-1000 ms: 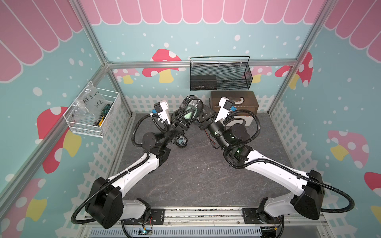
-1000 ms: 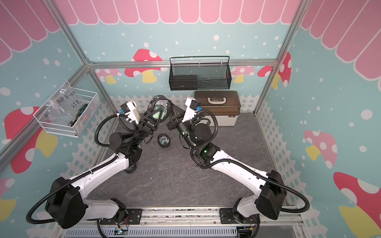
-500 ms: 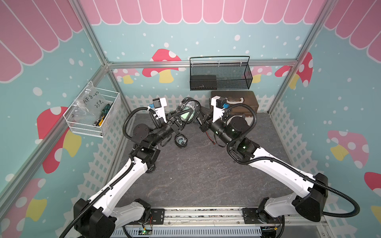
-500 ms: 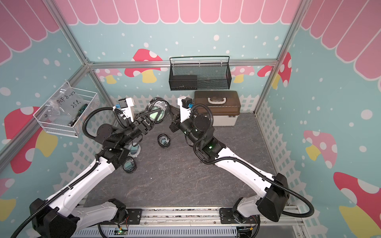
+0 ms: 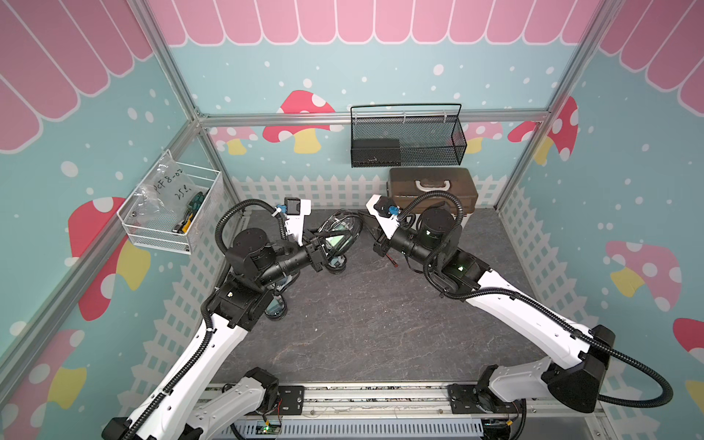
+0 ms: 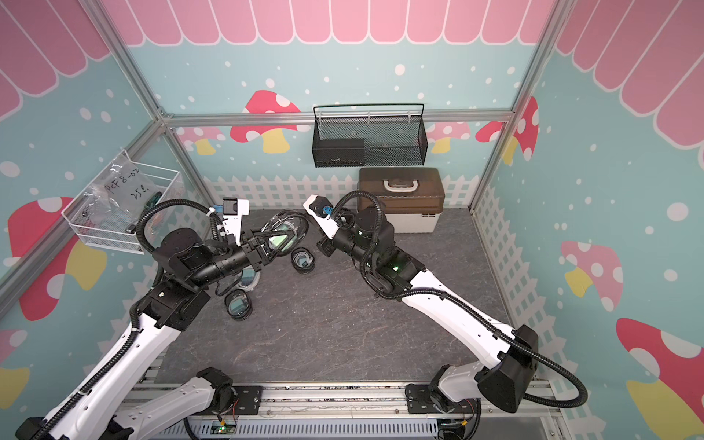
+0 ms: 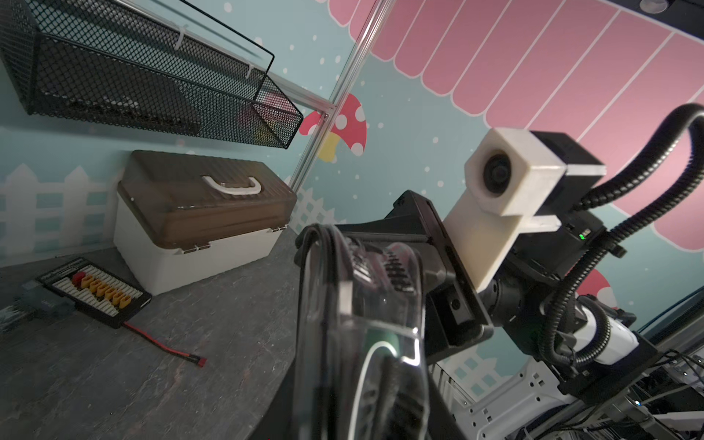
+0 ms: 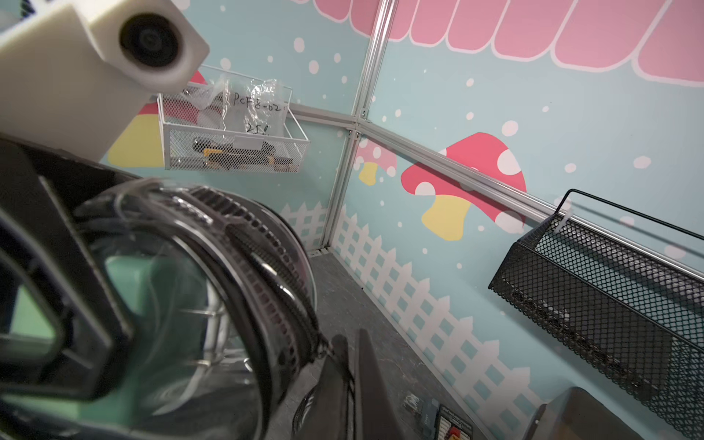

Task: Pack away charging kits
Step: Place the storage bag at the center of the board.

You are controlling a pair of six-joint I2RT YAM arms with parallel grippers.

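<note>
The left jaws, partly open, clamp one kit (image 6: 286, 233) in the air over the bench (image 6: 343, 324) at 11 o'clock. The right jaws are shut just beside its rim; whether they pinch anything cannot be told. A second kit (image 6: 303, 261) lies at 11 o'clock and a third kit (image 6: 238, 303) at 9 o'clock. The box (image 6: 402, 198) at 1 o'clock is closed. Packing looks barely begun, as nothing is visibly stowed.
</note>
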